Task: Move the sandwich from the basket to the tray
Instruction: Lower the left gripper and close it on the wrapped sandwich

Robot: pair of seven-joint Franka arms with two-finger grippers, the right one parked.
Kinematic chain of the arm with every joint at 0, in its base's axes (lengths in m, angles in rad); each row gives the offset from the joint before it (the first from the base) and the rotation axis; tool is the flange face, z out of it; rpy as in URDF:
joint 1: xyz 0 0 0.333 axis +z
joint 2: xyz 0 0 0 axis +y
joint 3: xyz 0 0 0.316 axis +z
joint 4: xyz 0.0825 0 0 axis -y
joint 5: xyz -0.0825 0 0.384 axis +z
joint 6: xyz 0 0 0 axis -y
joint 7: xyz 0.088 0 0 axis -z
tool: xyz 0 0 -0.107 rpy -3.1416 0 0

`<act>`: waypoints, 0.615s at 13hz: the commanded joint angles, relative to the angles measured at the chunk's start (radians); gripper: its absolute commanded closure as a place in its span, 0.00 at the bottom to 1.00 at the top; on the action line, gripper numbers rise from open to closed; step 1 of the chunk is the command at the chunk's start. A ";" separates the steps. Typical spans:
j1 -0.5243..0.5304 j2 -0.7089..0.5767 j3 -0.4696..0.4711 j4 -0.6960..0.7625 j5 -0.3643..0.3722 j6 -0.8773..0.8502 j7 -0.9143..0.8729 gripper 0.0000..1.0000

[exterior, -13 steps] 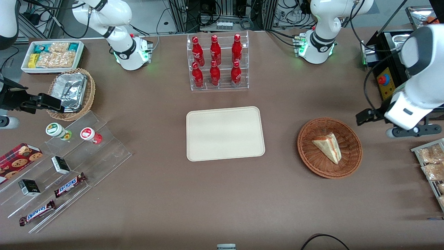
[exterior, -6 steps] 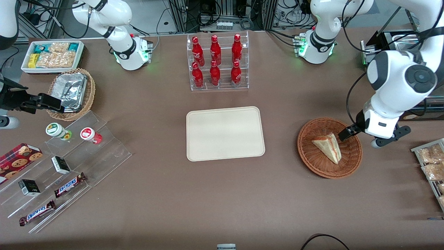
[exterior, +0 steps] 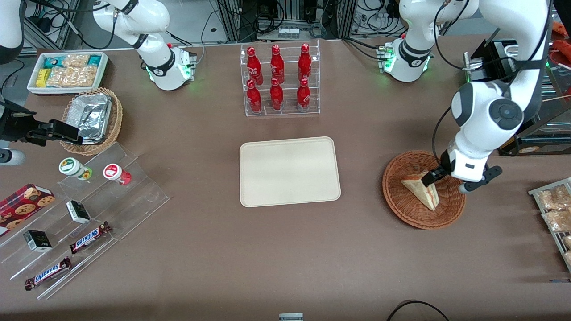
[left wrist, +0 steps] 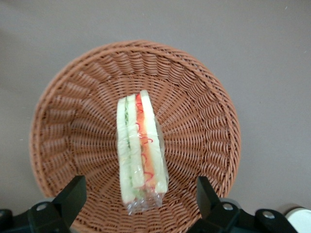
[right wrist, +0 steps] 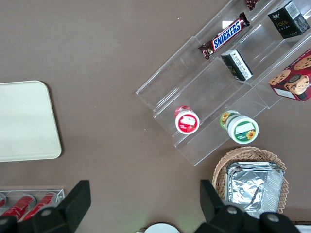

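Wide brown worktop (exterior: 285,249), and at its centre the cream tray (exterior: 290,171) lies bare, the landing spot waiting. At three o'clock from it sits the reddish wicker basket (exterior: 403,209), well apart. In it the sandwich (left wrist: 141,153) stands on edge, filling stripes up, seemingly so two fingers can straddle it. Now the claw (left wrist: 138,201) hovers over the basket, spread wide, one finger each side of the wedge's near end, touching nothing. From the front, the arm covers the wedge's top corner; the fingertips' height above the bread is hard to judge
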 commanded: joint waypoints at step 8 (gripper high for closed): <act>-0.002 0.092 -0.007 -0.060 0.005 0.138 -0.017 0.00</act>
